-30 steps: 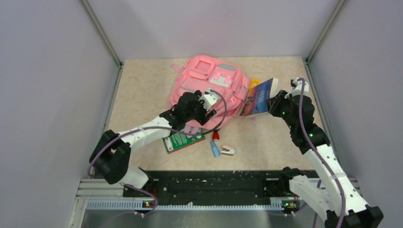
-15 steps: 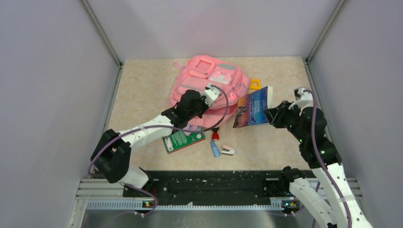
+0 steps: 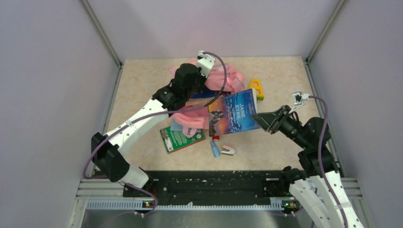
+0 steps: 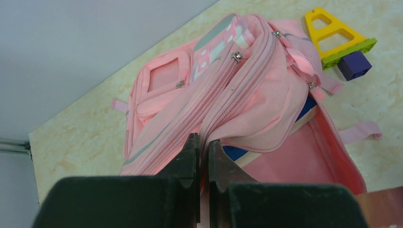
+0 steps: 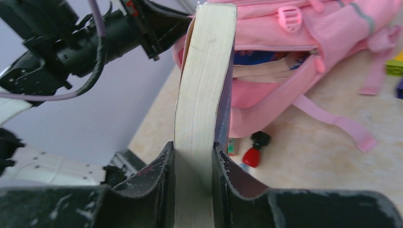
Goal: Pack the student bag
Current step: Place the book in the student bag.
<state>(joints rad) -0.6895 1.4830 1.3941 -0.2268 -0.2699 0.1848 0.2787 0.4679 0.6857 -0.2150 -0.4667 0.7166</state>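
Top external view first: the student bag (image 3: 227, 78) lies at the far middle of the table. Its upper flap is held up, so the mouth gapes toward 5 o'clock, with the lower panel spread flat on the table. In the left wrist view the left gripper (image 4: 203, 142) is shut tight on the pink flap edge beside the zip, propping the mouth open.

The book (image 3: 235, 111) is next in size. The right gripper (image 5: 192, 147) clamps it at the edge nearest that arm, one jaw on each cover. From the gripper the book reaches toward 9 o'clock, and its free edge sits just at the bag's mouth, above the lower panel. The mouth lies at about 10 o'clock from the right gripper, which is the farther arm from it (the left is busy holding the flap).

In the right wrist view the page block faces the camera and stands at 12 o'clock. The slot runs closer to 3-to-9, slightly right of the book, with something blue (image 5: 252, 57) already inside. I judge the book needs rolling flatter and nudging toward 1 o'clock to slide in.

A yellow block (image 3: 256, 88) lies at 3 o'clock beside the bag, clear of that path.
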